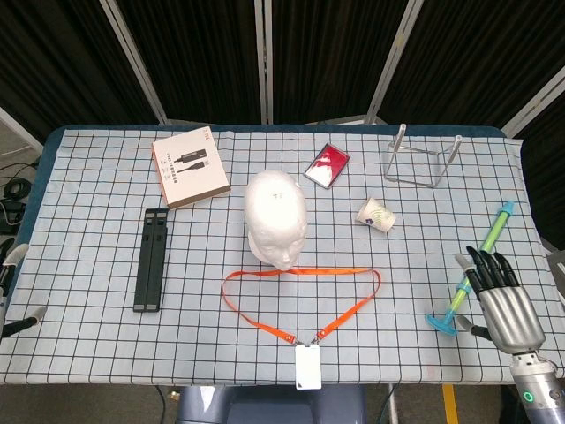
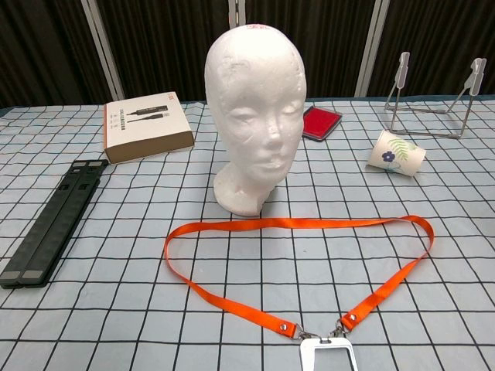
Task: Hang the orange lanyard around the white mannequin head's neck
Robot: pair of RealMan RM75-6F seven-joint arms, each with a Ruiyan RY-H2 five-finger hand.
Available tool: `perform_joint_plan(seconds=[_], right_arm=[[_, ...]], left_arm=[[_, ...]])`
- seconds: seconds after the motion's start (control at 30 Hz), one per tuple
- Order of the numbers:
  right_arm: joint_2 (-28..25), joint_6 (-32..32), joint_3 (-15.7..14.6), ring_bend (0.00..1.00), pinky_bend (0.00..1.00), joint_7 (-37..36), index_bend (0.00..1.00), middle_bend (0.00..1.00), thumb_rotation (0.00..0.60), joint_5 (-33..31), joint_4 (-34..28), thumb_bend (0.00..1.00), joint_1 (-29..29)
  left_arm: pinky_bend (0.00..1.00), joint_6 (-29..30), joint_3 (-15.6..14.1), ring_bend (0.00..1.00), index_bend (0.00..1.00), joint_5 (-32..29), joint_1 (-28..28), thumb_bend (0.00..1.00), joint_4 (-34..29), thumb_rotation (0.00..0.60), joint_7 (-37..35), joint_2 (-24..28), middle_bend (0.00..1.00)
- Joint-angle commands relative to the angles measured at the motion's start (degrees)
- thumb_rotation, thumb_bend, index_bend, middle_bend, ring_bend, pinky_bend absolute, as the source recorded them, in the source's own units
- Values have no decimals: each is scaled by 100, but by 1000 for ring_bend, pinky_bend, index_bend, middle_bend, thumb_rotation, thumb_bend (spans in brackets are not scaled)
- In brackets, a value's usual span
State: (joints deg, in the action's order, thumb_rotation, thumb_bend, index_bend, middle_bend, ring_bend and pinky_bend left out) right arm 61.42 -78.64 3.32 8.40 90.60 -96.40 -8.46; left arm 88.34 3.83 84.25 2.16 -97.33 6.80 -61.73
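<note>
The white mannequin head (image 1: 276,221) stands upright mid-table, facing the front edge; the chest view shows its face and neck (image 2: 255,116). The orange lanyard (image 1: 300,271) lies flat in a loop just in front of its base, apart from it, with a white badge holder (image 1: 307,366) at the front edge. In the chest view the lanyard's strap (image 2: 294,222) and badge holder (image 2: 329,355) are untouched. My right hand (image 1: 503,302) hovers at the front right with fingers spread, holding nothing. Only fingertips of my left hand (image 1: 11,287) show at the far left edge, apart and empty.
A green-blue syringe toy (image 1: 477,265) lies right beside my right hand. A paper cup (image 1: 375,215), wire rack (image 1: 422,161) and red case (image 1: 327,165) sit behind and right of the head. A brown box (image 1: 190,168) and black folded stand (image 1: 152,258) lie left.
</note>
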Motion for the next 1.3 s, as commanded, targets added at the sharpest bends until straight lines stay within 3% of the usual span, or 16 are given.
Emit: perform_joint_plan(seconds=[0.03, 0.27, 0.53, 0.87, 1.3], right_arm=[[67, 939, 212, 0, 0, -28, 273, 0, 600, -256, -11, 0, -691], [538, 2136, 574, 0, 0, -5, 406, 0, 600, -840, 244, 147, -1592], [1460, 2956, 747, 0, 0, 434, 443, 0, 600, -1780, 900, 261, -2238], [2228, 3042, 531, 0, 0, 949, 477, 0, 600, -2096, 1554, 293, -2512], [2573, 2869, 300, 0, 0, 1464, 484, 0, 600, -1982, 2052, 320, -2647]], left_arm=[[0, -125, 66, 0, 0, -156, 77, 0, 87, 600, 96, -82, 0], [0, -241, 127, 0, 0, -351, 140, 0, 159, 600, 194, -182, 0], [0, -347, 141, 0, 0, -462, 194, 0, 220, 600, 265, -244, 0], [0, -413, 134, 0, 0, -509, 234, 0, 287, 600, 273, -278, 0], [0, -385, 117, 0, 0, -492, 228, 0, 275, 600, 223, -255, 0]])
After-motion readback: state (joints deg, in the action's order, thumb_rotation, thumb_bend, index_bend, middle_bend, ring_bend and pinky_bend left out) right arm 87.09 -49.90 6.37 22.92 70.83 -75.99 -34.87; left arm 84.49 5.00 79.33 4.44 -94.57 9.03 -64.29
